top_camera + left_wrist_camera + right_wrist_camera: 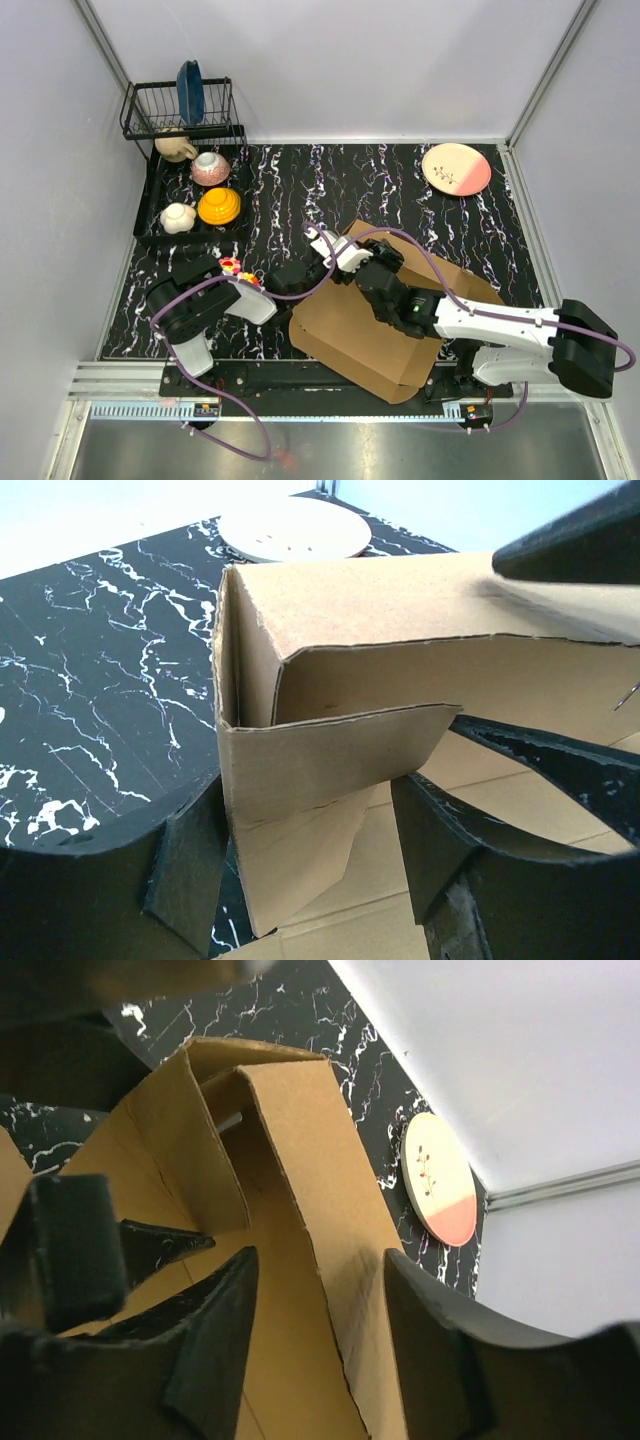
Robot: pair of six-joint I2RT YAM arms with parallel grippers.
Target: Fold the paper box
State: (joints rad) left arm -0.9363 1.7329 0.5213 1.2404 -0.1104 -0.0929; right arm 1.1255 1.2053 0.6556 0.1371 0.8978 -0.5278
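The paper box [370, 330] is brown cardboard lying mostly flat at the near middle-right of the table, with its far wall raised. My left gripper [322, 243] is at the box's far-left corner. In the left wrist view its jaws [300, 820] stand apart around a folded corner flap [320, 760]. The flap lies against the left finger, and a gap shows by the right finger. My right gripper [365, 262] reaches over the box from the right. Its jaws [320, 1260] are open astride the upright wall [300, 1140], with neither finger pressing on it.
A cream-and-pink plate [456, 169] lies at the far right of the table. At the far left stands a black dish rack [180, 105] holding a blue plate [190, 90]. Below it is a tray with a yellow bowl [219, 207], a pink bowl [210, 168] and cups.
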